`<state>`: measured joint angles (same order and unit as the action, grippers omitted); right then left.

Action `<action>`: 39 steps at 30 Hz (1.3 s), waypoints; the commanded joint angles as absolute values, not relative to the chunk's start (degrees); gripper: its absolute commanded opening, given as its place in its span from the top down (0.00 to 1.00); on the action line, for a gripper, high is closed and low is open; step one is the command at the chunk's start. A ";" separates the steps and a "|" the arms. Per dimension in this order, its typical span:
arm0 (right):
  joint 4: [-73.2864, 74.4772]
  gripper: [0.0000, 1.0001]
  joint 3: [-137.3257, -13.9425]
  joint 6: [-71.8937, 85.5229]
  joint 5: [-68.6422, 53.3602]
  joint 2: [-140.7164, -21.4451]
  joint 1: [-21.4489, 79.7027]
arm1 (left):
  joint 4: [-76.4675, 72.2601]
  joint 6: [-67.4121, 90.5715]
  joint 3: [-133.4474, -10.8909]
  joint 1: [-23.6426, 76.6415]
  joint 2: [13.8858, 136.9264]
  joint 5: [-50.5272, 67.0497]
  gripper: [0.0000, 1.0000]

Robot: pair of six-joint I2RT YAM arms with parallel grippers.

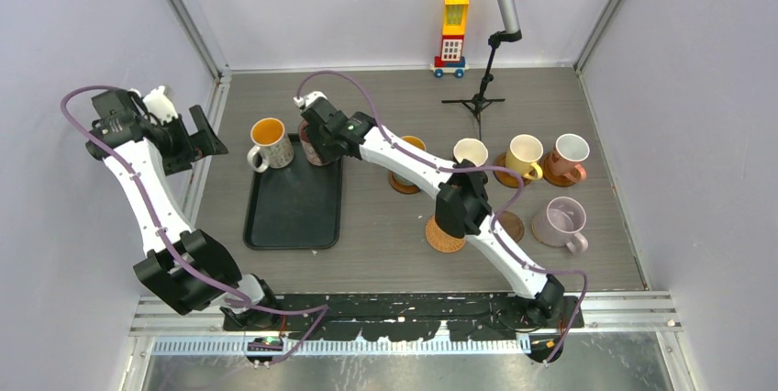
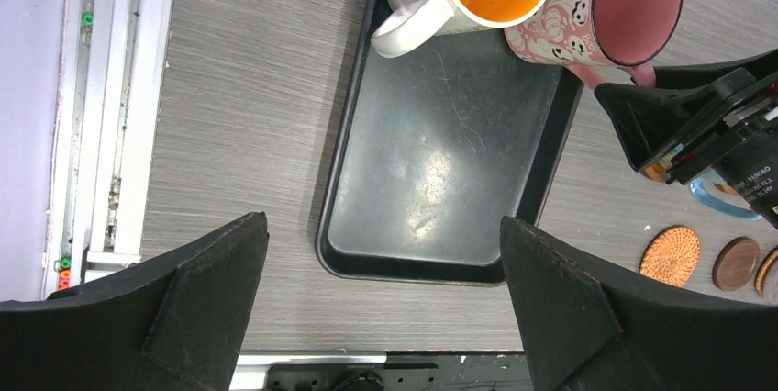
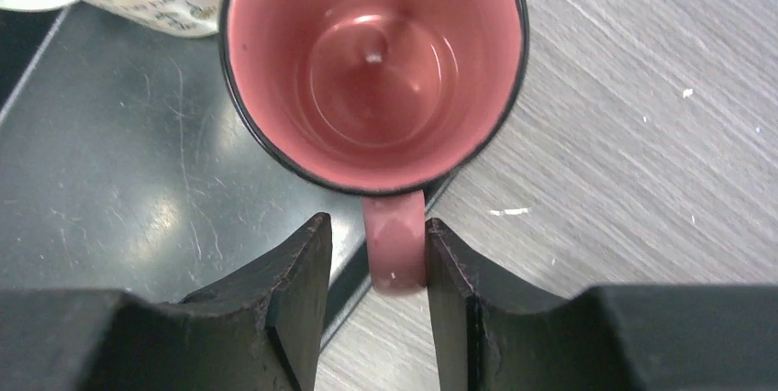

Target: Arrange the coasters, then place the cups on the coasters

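Observation:
The patterned pink cup [image 3: 372, 70] stands at the far right corner of the black tray [image 3: 110, 180]. My right gripper [image 3: 376, 226] straddles its handle [image 3: 396, 253]: the right finger touches it, and a narrow gap shows at the left finger. The patterned white cup [image 1: 268, 141] with an orange inside stands next to it on the tray [image 1: 292, 207]. My left gripper [image 1: 206, 139] hangs wide open and empty over the table's left side. A woven coaster [image 1: 446, 233] and a dark coaster [image 1: 510, 224] lie bare. The yellow cup [image 1: 525, 157], pink cup [image 1: 569, 160] and lilac cup [image 1: 561, 221] stand at the right.
A toy block tower on wheels [image 1: 451, 35] and a microphone stand [image 1: 479, 97] are at the back. My right arm [image 1: 459, 198] stretches across the middle and partly hides an orange cup [image 1: 410, 146] and a cup with a pale inside [image 1: 471, 150].

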<state>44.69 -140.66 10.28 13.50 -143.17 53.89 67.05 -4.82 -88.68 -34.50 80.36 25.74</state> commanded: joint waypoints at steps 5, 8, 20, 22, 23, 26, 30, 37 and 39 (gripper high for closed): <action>45.13 0.54 -149.33 5.82 11.28 -148.09 53.21 | 67.21 -6.21 -89.46 -35.92 80.90 27.68 0.00; 45.09 0.54 -148.56 5.62 11.37 -148.04 53.15 | 67.24 -6.59 -89.43 -36.37 81.01 27.90 0.00; 44.18 0.92 -149.88 5.04 10.54 -147.74 52.83 | 67.76 -7.19 -90.21 -37.36 82.11 29.02 0.00; 43.13 0.99 -148.91 4.61 9.57 -146.38 52.90 | 67.78 -7.23 -90.39 -37.37 82.22 29.15 0.00; 42.05 1.00 -147.97 4.22 9.16 -145.46 52.91 | 67.78 -7.21 -90.43 -37.40 82.26 29.18 0.00; 35.93 1.00 -143.37 1.57 8.75 -141.70 53.38 | 67.79 -7.25 -90.74 -37.39 82.50 29.70 0.00; 27.12 1.00 -137.29 -1.53 8.12 -136.70 53.85 | 67.68 -7.15 -90.99 -37.40 82.92 30.38 0.00; 15.65 1.00 -130.93 -3.77 6.95 -131.86 53.86 | 67.37 -6.65 -90.87 -37.39 82.80 30.94 0.00; 13.63 1.00 -129.73 -4.08 6.20 -130.99 53.87 | 67.46 -6.50 -91.09 -37.44 82.76 31.11 0.00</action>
<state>28.69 -129.78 -1.98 7.55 -140.77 53.52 67.59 -6.46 -88.82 -36.88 83.15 28.99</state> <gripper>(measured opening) 0.304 0.996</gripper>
